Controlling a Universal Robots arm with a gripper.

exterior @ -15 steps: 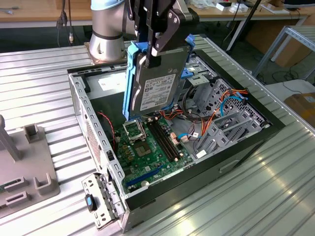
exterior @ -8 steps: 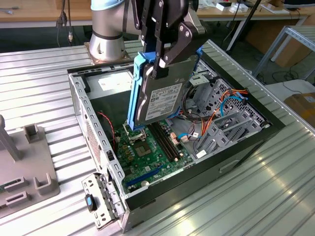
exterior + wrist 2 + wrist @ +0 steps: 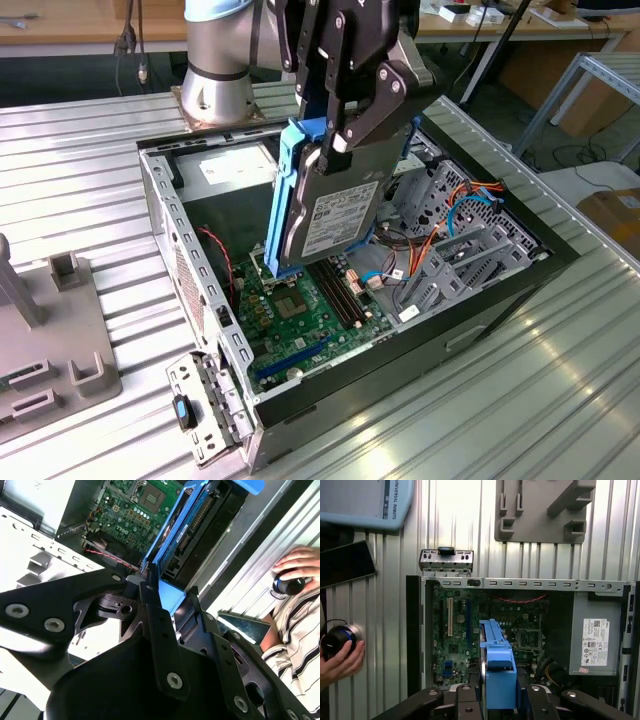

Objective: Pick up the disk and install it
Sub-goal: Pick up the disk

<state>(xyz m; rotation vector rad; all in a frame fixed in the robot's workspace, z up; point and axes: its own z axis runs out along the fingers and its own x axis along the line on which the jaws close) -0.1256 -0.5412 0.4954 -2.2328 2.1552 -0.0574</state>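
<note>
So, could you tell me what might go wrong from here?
The hand holds the disk on edge over the motherboard; a slip could drop it onto the board. The orange cables beside the cage could snag it on the way in.

Grey disk (image 3: 335,210), blue-railed; upright on end; hanging above the motherboard (image 3: 300,310).

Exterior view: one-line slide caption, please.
End effector holds the disk on edge above the open computer case.
</note>
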